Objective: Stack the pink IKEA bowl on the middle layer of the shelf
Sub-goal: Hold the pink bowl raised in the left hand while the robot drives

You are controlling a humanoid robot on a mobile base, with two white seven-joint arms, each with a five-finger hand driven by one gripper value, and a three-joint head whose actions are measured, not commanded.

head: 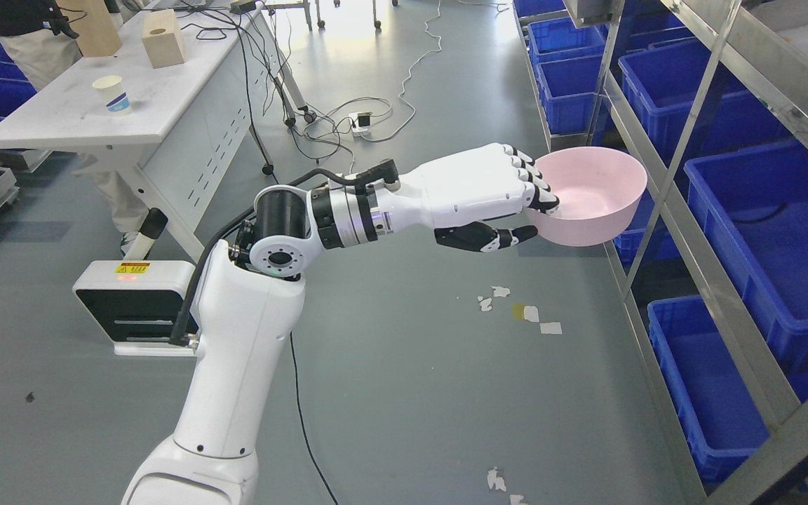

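Note:
My left hand (532, 214) is shut on the near rim of a pink bowl (597, 200), fingers inside the rim and thumb under the outer wall. It holds the bowl upright in the air, right at the front edge of the metal shelf (663, 189) on the right. The bowl's far side overlaps a slanted shelf post. The left arm reaches in from the lower left across the floor. The right arm is out of view.
The shelf holds several blue bins (776, 231) on its layers. A white table (130, 112) with a paper cup (113, 94) and wooden blocks stands at upper left, a person behind it. Cables (348, 119) lie on the grey floor.

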